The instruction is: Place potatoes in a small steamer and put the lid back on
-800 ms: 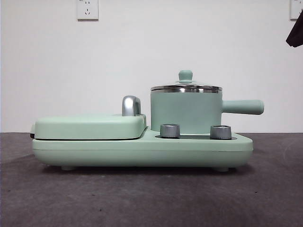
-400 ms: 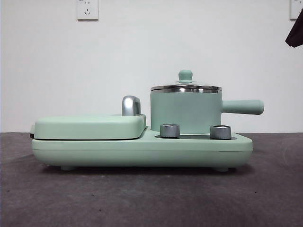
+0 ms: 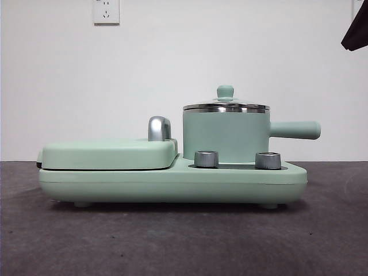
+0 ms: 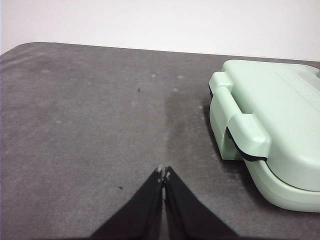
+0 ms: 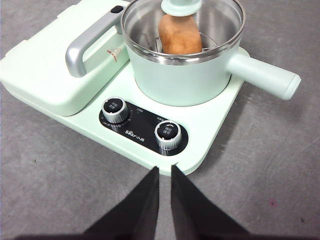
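The mint green small steamer [image 3: 225,137] stands on the right half of the cooker base [image 3: 172,184], its side handle [image 3: 296,130] pointing right. The glass lid [image 3: 225,106] sits on its steel rim, knob up. Through the lid [image 5: 220,20] the right wrist view shows an orange-brown potato [image 5: 180,35] inside the steamer [image 5: 185,75]. My right gripper [image 5: 164,170] hangs above the table in front of the cooker's dials, jaws nearly together with only a narrow slit and nothing between them. My left gripper [image 4: 164,172] is shut over bare table beside the cooker's left end.
A flat mint griddle cover [image 3: 109,154] with a chrome handle [image 3: 159,127] takes up the cooker's left half. Two steel dials [image 3: 206,159] [image 3: 268,160] sit in front of the steamer. A black arm tip [image 3: 356,29] shows at the top right corner. Dark grey table lies all around.
The black arm tip at the top right corner has moved slightly upward. The steamer, lid and cooker have not moved.
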### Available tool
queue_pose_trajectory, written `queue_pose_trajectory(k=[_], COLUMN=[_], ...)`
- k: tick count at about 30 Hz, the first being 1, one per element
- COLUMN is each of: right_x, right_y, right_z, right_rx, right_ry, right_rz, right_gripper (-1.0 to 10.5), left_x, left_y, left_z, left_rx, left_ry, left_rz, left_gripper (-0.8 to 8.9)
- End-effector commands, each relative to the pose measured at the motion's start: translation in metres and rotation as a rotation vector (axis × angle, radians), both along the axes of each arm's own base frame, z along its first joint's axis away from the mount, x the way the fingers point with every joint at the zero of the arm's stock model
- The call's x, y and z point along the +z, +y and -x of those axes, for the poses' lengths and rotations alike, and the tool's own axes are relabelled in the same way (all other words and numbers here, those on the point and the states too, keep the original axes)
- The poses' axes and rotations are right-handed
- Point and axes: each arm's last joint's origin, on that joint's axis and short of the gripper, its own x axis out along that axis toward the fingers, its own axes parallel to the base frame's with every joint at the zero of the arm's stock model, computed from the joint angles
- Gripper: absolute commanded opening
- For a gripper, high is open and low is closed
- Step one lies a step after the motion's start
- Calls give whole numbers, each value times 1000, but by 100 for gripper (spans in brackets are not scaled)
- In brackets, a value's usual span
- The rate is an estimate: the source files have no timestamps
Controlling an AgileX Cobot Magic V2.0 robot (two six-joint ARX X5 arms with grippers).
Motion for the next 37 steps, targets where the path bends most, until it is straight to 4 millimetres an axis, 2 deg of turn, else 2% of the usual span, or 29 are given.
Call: queue_pose_trajectory(k=[1, 3, 6, 14, 18, 22, 37], right_x=[1, 2, -7, -83, -110, -132, -135], right_y=[1, -2, -14, -43, -48, -50, -51], right_z=[-1, 1, 7, 26, 30, 27, 27], right_rx=[5, 16, -95, -325, -382, -411, -421], right_ry=[-10, -74, -119, -356, -411, -429, -403], right_rz=[1, 102, 140, 74, 64, 38, 38], right_gripper=[34, 34, 34, 34, 35, 34, 34], left_x=[-7, -7, -7, -7, -7, -7, -7], left_y=[0, 0, 0, 0, 0, 0, 0], left_z=[-1, -1, -1, -1, -1, -1, -1], left_rx=[-2, -2, -2, -2, -2, -2, -2], left_ry=[22, 22, 22, 22, 22, 22, 22], left_rz=[-2, -2, -2, -2, -2, -3, -2], left_gripper=[6, 6, 6, 6, 6, 6, 6])
